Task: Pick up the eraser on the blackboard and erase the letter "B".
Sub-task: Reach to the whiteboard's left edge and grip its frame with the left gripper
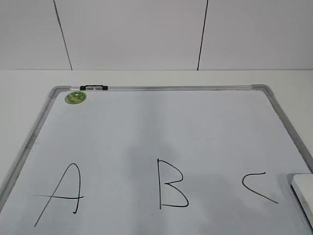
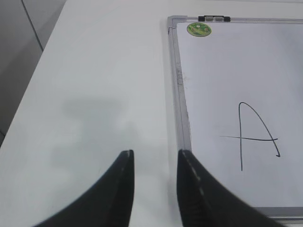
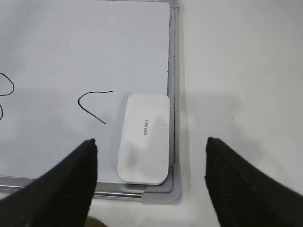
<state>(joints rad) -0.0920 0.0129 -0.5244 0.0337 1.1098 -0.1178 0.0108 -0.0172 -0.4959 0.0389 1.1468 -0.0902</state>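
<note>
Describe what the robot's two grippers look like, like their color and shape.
Only the fingers show, in the wrist views. The left gripper has two black fingers that taper to narrow, slightly curved tips. The right gripper also has black, wedge-shaped fingers, with a finely ribbed texture on them. No cables, markings or arm links are visible, and neither gripper appears in the exterior view.

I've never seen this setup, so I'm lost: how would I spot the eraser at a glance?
Find the blackboard, really a white board in a grey frame lying flat on the table. Follow the handwritten letters rightward past the "C" to the board's near right corner. There the eraser lies flat against the frame: a plain white rounded block with faint grey print, unlike the round green sticker at the far left corner.
</note>
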